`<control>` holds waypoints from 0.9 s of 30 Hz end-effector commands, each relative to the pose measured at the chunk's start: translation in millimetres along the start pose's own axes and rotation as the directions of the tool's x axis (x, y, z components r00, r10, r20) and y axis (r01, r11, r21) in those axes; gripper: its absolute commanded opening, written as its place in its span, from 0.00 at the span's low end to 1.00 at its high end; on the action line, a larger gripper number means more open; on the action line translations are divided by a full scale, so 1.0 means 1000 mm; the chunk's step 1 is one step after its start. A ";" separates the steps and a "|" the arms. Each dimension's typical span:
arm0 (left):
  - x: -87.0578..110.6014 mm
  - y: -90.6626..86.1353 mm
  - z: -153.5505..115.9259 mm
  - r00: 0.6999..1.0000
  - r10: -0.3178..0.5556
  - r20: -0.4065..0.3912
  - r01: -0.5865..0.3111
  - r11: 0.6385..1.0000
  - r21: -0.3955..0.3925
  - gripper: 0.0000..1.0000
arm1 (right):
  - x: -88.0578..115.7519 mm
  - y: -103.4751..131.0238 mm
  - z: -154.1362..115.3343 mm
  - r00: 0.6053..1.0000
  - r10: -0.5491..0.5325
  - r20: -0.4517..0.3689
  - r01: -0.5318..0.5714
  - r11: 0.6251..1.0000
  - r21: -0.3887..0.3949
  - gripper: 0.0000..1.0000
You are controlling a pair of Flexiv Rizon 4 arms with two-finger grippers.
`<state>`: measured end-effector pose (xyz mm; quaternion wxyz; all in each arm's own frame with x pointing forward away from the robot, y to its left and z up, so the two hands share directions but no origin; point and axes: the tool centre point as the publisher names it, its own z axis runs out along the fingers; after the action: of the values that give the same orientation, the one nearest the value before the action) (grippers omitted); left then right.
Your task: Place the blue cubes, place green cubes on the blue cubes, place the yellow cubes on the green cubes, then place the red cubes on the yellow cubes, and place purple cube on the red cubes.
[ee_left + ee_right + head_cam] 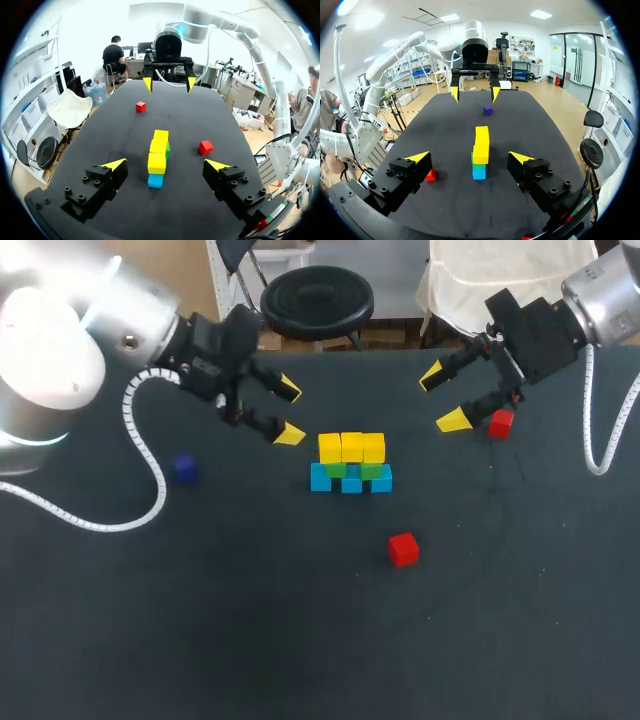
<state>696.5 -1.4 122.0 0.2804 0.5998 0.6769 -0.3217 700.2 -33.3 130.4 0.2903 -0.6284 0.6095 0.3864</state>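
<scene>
Yellow cubes (351,447) sit on green cubes (337,469) on blue cubes (350,482), apparently ready for red, so the right gripper (444,398), fingers spread, hangs beside one red cube (501,423), the left gripper (289,412), likewise spread, hovering opposite.

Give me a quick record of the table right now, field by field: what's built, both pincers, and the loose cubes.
built so far: three blue cubes in a row, green cubes on them, three yellow cubes on top
red layer: not yet placed
left pincer: open, empty, beside the yellow cubes
right pincer: open, empty
loose: red cube lying apart from the others; second red cube beside one right pincer finger, not between the fingers; purple cube on the left arm's side
</scene>
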 end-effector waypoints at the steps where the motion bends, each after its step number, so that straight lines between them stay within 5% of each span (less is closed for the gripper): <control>1: 0.008 0.013 -0.004 1.000 0.017 -0.003 -0.017 0.999 0.029 1.00 | 0.000 0.000 0.000 1.000 -0.001 0.001 0.001 1.000 0.001 1.00; 14: 0.010 0.022 -0.010 0.999 0.020 -0.032 -0.020 1.000 0.000 1.00 | 0.000 0.000 0.000 1.000 -0.001 0.001 0.001 1.000 0.001 1.00; 27: 0.010 0.022 -0.010 0.999 0.020 -0.032 -0.020 1.000 0.000 1.00 | 0.048 0.006 -0.065 0.996 0.088 -0.002 -0.088 0.990 0.108 1.00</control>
<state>716.3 14.6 119.4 0.2732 0.6110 0.6759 -0.3085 708.8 -99.1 129.1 0.2884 -0.5926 0.6574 0.3653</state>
